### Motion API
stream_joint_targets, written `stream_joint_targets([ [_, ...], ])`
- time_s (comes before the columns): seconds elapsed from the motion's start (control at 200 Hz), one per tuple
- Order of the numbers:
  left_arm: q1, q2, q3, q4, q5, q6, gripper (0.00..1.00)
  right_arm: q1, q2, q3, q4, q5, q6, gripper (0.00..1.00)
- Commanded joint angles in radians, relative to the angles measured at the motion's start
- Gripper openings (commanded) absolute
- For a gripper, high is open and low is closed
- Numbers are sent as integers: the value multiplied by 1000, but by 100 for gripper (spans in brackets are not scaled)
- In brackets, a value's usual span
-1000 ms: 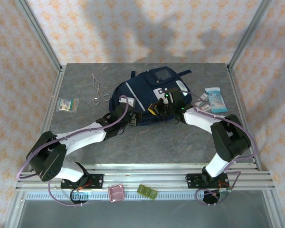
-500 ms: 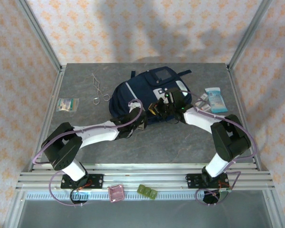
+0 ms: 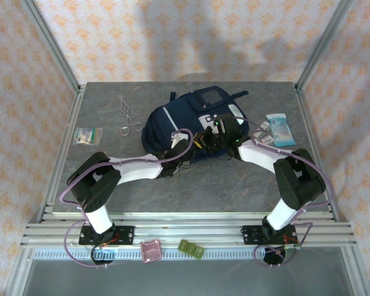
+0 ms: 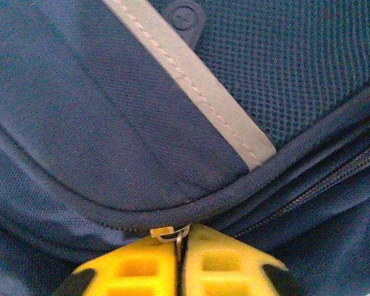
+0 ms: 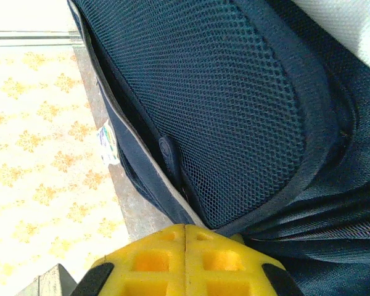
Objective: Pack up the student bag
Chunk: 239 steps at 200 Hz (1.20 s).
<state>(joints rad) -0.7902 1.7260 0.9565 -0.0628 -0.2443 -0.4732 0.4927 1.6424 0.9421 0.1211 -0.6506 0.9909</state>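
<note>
The student bag (image 3: 191, 117), navy with light-grey stripes and a pale front patch, lies at the back middle of the table. My left gripper (image 3: 185, 153) is at its near edge. In the left wrist view the yellow fingers (image 4: 142, 265) are shut on the bag's small metal zipper pull (image 4: 174, 234), just under a piped seam of the student bag (image 4: 111, 123). My right gripper (image 3: 203, 142) is shut at the bag's near right side. Its yellow fingertips (image 5: 185, 229) are at the piped edge just beyond the mesh panel (image 5: 234, 111). Nothing shows between them.
Metal scissors (image 3: 128, 117) and a small packet (image 3: 87, 135) lie left of the bag. A light-blue tissue pack (image 3: 279, 128) and another packet (image 3: 263, 133) lie to its right. A pink tray (image 3: 152, 250) and a green piece (image 3: 191, 248) sit on the front rail.
My left arm has swung right, in to the bag's near edge, and its gripper has closed on the zipper pull. The right arm has stayed where it was.
</note>
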Motion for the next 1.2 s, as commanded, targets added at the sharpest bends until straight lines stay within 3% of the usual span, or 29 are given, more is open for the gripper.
stream_joint_targets([
  [0.0,6,-9,-14,18,-10,17,0,6,-17,3,13,14,-6,0],
  [0.16,11,-101,-51,31,31,65,0,6,-45,-11,-33,31,-25,0],
  [0.245,17,-154,-61,14,64,86,0,6,-68,-21,-74,53,-32,23],
  [0.3,20,-186,-72,17,92,97,0,6,-84,-35,-74,55,-29,33],
  [0.38,19,-202,-76,22,128,107,0,6,-97,-45,-64,48,-13,40],
  [0.486,18,-190,-69,23,163,112,0,6,-80,-27,-49,36,-2,41],
  [0.831,-1,-163,-57,63,208,117,0,7,87,99,-23,-25,74,38],
  [0.896,-4,-152,-58,65,206,117,0,7,108,106,-12,-34,90,30],
  [1.011,-4,-145,-67,68,155,103,0,4,134,116,-3,-29,101,0],
  [1.191,35,-151,-79,1,26,65,0,-8,113,102,-22,24,74,0],
])
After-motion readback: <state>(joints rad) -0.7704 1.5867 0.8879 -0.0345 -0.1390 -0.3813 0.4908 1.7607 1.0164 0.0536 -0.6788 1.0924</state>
